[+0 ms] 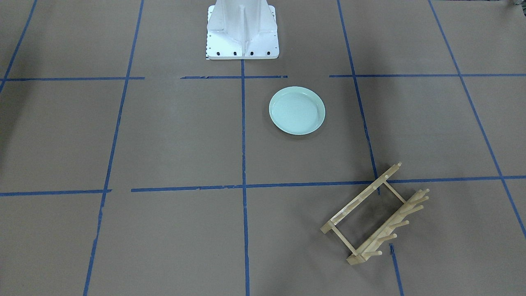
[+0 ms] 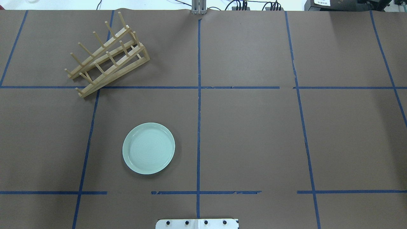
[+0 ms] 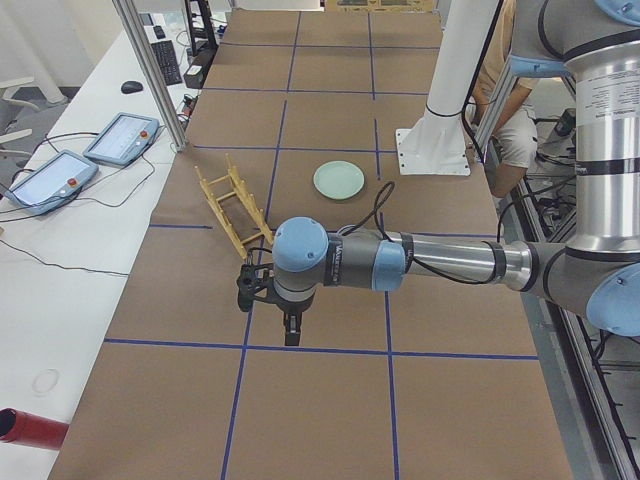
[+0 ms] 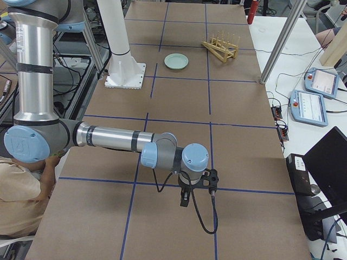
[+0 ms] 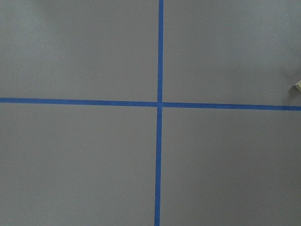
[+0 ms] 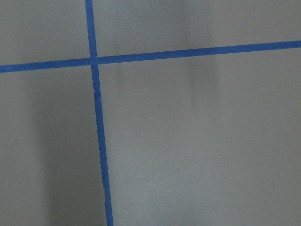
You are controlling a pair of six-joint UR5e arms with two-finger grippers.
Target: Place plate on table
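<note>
Item under task: the plate (image 2: 148, 148) lies flat, rim up, on the counter (image 2: 254, 133). It is well apart from both sets of fingers. Nothing touches it or rests in it.

Left fingers (image 3: 291, 328): pointing down, above the counter at its left end, over a crossing of tape lines (image 5: 160, 103). They carry nothing that can be seen. Whether they are parted or closed cannot be told, since only the side view shows them. The plate lies far beyond them, toward the robot base (image 1: 242, 33).

Right fingers (image 4: 185, 197): likewise pointing down above the counter at the opposite end, with nothing seen in their hold. Their spread cannot be told either. The plate is farther from these than from the left fingers.

Step in hand, as judged: the placing appears complete, with the plate set down and both arms clear, the left one still moving. The next move calls for no grasp, only that both arms keep off the plate.

Surroundings: a wooden rack (image 2: 108, 54), empty, stands askew across a tape line, nearer the left fingers than the plate is, and apart from the plate. The counter is brown and paper-like, gridded in blue tape. Two teach pendants (image 3: 120, 138) lie on a side bench. A person (image 3: 512, 120) sits beyond the base.
</note>
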